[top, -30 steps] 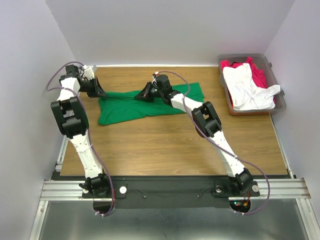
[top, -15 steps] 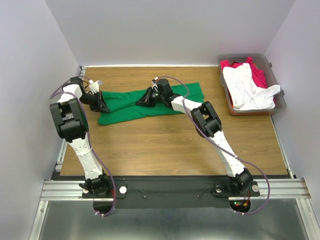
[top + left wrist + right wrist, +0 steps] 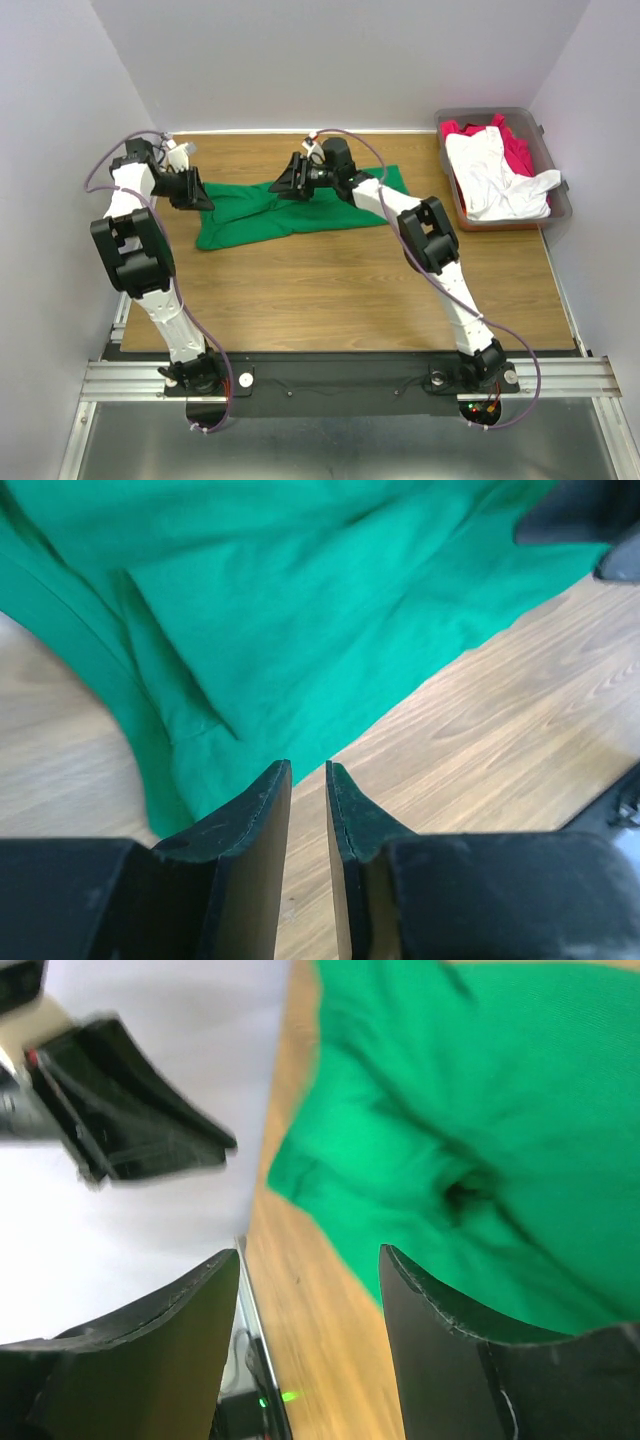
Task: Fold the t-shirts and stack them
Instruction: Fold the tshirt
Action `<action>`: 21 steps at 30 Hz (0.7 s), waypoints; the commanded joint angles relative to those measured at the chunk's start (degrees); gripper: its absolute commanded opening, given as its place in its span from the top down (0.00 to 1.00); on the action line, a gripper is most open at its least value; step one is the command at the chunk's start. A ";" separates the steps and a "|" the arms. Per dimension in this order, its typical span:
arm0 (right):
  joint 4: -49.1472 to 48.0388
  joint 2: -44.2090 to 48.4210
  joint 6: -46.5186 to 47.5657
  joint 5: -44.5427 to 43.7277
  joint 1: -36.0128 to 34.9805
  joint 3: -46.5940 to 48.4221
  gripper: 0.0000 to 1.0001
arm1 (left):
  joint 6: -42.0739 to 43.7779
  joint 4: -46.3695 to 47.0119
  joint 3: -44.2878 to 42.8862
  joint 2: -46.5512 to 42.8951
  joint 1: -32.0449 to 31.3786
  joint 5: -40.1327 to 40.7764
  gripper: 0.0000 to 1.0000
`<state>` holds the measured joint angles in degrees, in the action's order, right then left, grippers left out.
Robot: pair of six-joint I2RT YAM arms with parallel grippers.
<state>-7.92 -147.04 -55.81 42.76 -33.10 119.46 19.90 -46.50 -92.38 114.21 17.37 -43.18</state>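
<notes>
I count three t-shirts: one green t-shirt [image 3: 260,215] on the one surface [image 3: 330,290], one white t-shirt [image 3: 495,180] and one red t-shirt [image 3: 518,152] in the one bin [image 3: 478,113]. Two sets of jaws are mine.

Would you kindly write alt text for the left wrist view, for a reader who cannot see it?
The left gripper, black fingers nearly closed on nothing, is poised at the edge of a rumpled bright green cloth t-shirt lying on a light wooden table.

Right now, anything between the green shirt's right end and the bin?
Nothing but my right arm. The top view shows only bare wooden tabletop and the arm above it between the green t-shirt and the bin.
</notes>
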 commanded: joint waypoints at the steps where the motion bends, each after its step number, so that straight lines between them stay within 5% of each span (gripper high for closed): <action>1: -0.96 8.34 9.13 5.49 2.51 -2.56 0.37 | 0.93 0.88 -3.69 -6.19 -0.66 -1.39 0.67; 11: 23.98 12.92 31.72 0.66 15.24 -6.95 0.57 | -6.01 12.74 0.88 -3.66 -8.30 3.89 0.71; 21: 29.72 12.83 43.93 -9.35 21.41 -16.27 0.65 | -11.20 16.27 1.24 5.13 -9.81 11.71 0.77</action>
<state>18.63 -135.81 -19.86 38.72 -9.76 104.95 10.81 -31.59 -91.48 118.06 7.27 -35.48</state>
